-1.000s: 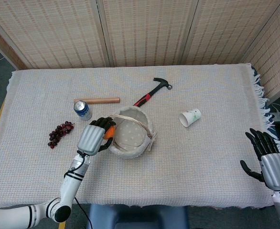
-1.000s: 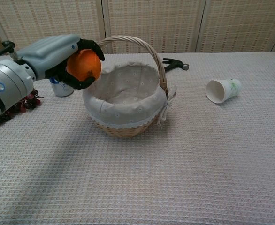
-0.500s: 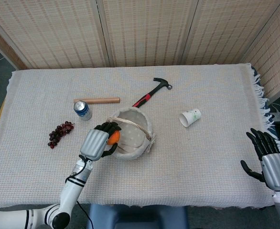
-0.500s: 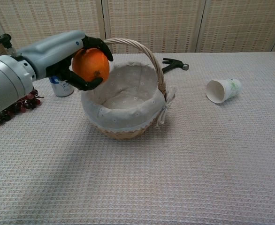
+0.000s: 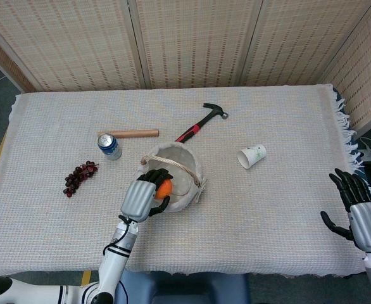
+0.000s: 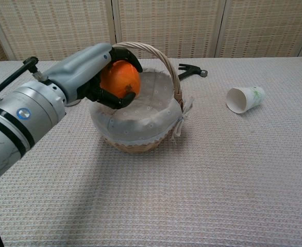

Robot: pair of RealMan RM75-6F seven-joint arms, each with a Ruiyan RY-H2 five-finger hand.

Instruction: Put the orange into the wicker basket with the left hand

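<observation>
One orange [image 6: 121, 80] sits wrapped in your left hand [image 6: 97, 72], fingers curled around it, held over the opening of the wicker basket [image 6: 140, 123] beside its handle. Release here and it should drop into the basket. Your right hand [image 5: 361, 212] hangs spread and holding nothing, well apart at the far edge.

Looks like a lab/test setup, not a home: woven folding screens [image 5: 192, 41] across top of frame boxing in one table [image 5: 268, 228] under a waffle-weave cloth [image 5: 59, 234]; unrelated props scattered, hammer [image 5: 201, 121] centre, paper cup [image 5: 251, 156] right.
</observation>
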